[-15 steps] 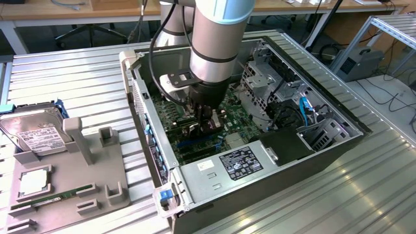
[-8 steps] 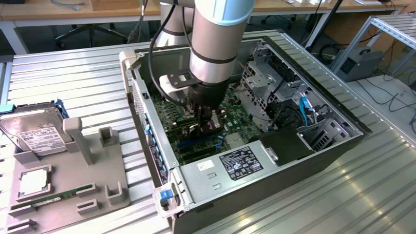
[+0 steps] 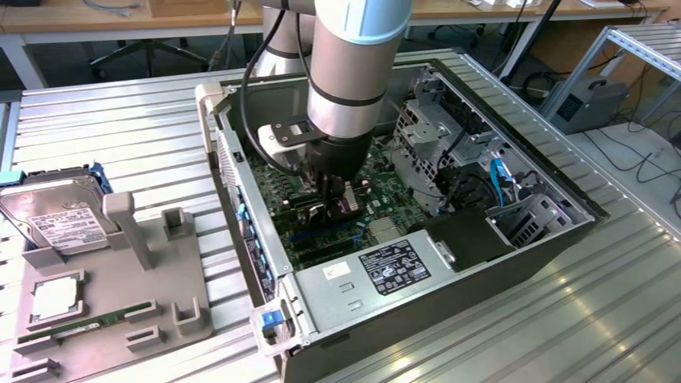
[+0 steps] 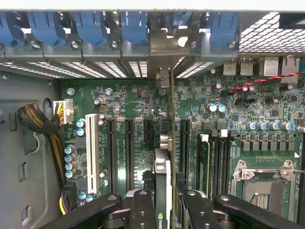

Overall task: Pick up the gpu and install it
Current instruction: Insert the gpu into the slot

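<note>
The gpu [image 4: 163, 179] shows edge-on in the wrist view, a thin card with its metal bracket reaching toward the blue slot latches [image 4: 136, 28] at the case's rear wall. My gripper [image 4: 167, 210] is shut on it, one black finger [image 4: 143, 210] on each side. The card stands upright over the motherboard [image 4: 128, 100], in line with the long black expansion slots [image 4: 129, 152]. In the exterior view the arm reaches down into the open computer case [image 3: 511, 255], and the gripper [image 3: 338, 203] sits low over the green board with the dark card between its fingers.
A white slot [image 4: 93, 145] and a braided cable bundle [image 4: 40, 124] lie to one side of the card, the CPU socket [image 4: 267, 183] to the other. Outside the case, on the exterior view's left, a hard drive [image 3: 53, 211] and a grey fixture [image 3: 117, 303] with a RAM stick [image 3: 85, 325].
</note>
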